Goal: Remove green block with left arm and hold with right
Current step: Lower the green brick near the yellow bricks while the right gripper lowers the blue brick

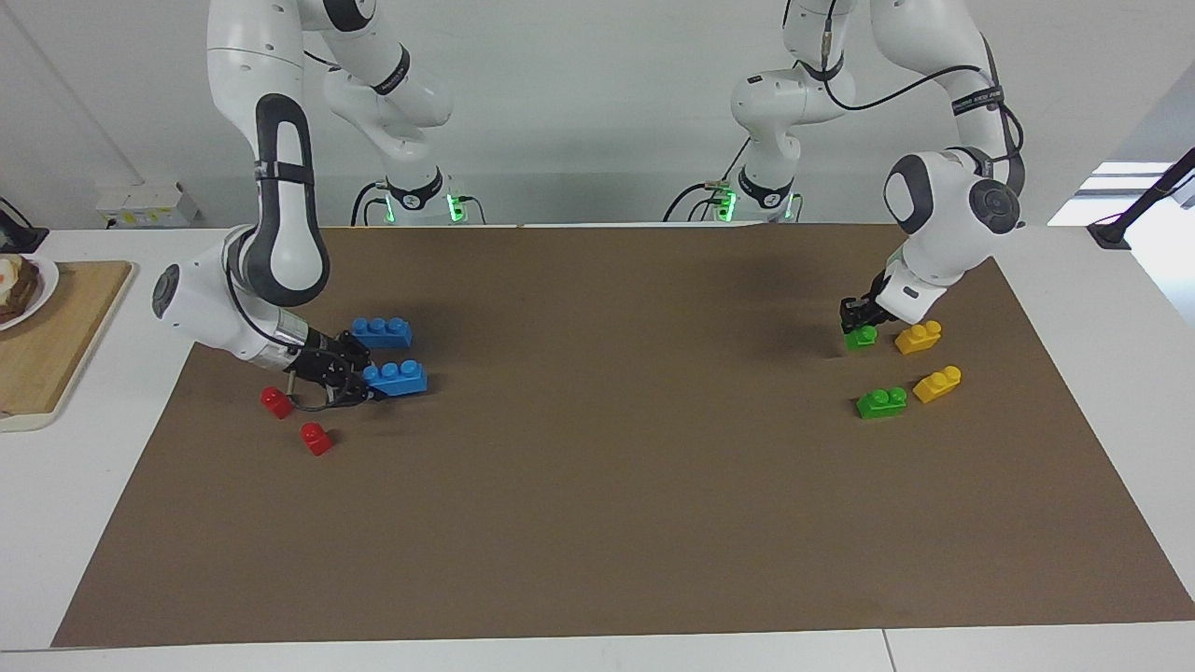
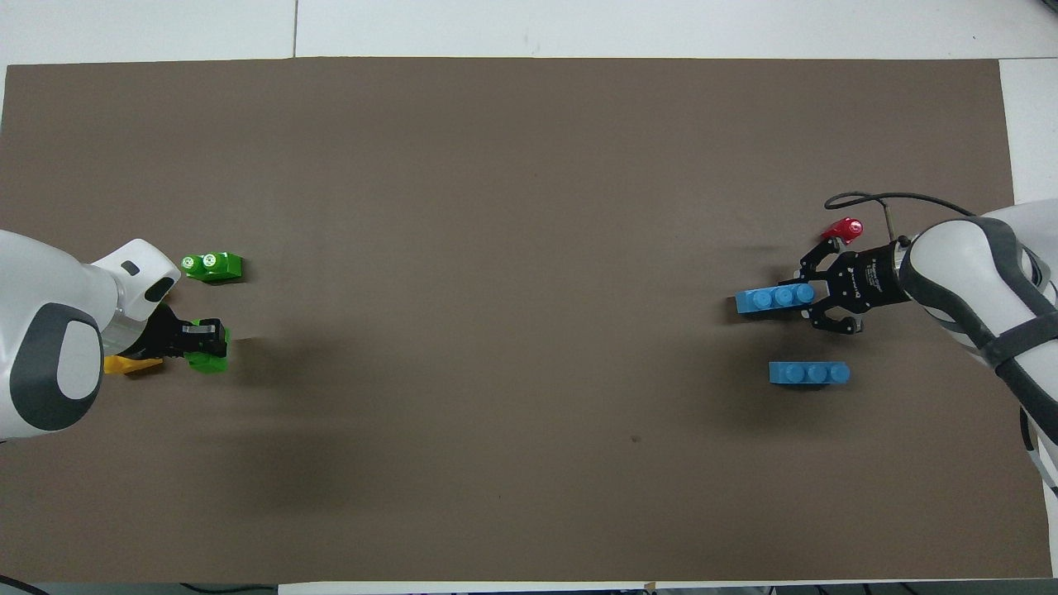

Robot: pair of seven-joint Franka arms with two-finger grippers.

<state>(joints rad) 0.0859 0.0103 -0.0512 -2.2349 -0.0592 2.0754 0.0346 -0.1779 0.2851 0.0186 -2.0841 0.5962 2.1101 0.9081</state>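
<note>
The green block [image 1: 863,338] is held above the brown mat at the left arm's end, beside a yellow brick [image 1: 918,337]. My left gripper [image 1: 859,319] holds this green block in the air and covers its top; in the overhead view the green block [image 2: 208,361] shows partly under the left gripper [image 2: 207,337]. A second green block [image 1: 881,402] [image 2: 213,266] lies farther from the robots, apart from the gripper. My right gripper [image 1: 366,383] [image 2: 814,296] is closed, low at the right arm's end, its fingers on either side of one end of a blue three-stud brick [image 1: 398,377] [image 2: 773,299].
A second blue brick [image 1: 381,331] [image 2: 808,373] lies nearer the robots. Two red bricks [image 1: 276,401] [image 1: 316,438] lie by the right gripper. A second yellow brick [image 1: 937,383] is beside the free green block. A wooden board [image 1: 56,345] lies off the mat.
</note>
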